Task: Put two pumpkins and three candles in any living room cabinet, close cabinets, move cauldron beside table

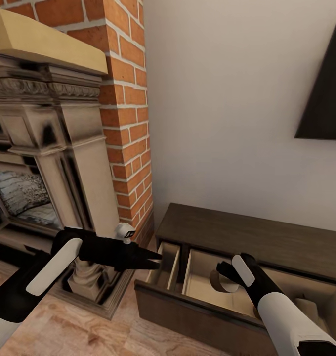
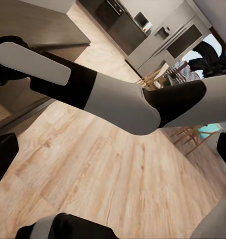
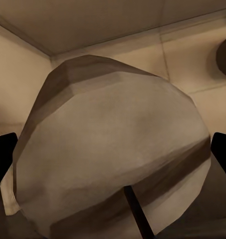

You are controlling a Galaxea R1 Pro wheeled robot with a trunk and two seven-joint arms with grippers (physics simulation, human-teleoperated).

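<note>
The long dark wood cabinet [image 1: 267, 237] stands against the wall with a drawer pulled out, showing its pale divided inside [image 1: 200, 282]. My right gripper [image 1: 227, 274] reaches down into the drawer's middle compartment and is shut on a stubby beige-tan candle [image 1: 221, 283]. In the right wrist view that candle [image 3: 113, 149] sits between the two black fingertips [image 3: 3, 157], with a dark wick showing. My left gripper [image 1: 157, 261] hovers open beside the drawer's left end, holding nothing. Another pale object [image 1: 306, 306] lies further right in the drawer, partly hidden by my right arm.
An ornate fireplace [image 1: 54, 163] with a red brick chimney [image 1: 126, 99] stands left of the cabinet. A black TV [image 1: 326, 84] hangs on the wall. Light wood floor [image 2: 93, 184] runs back toward a kitchen [image 2: 157, 35] and chairs [image 2: 192, 134].
</note>
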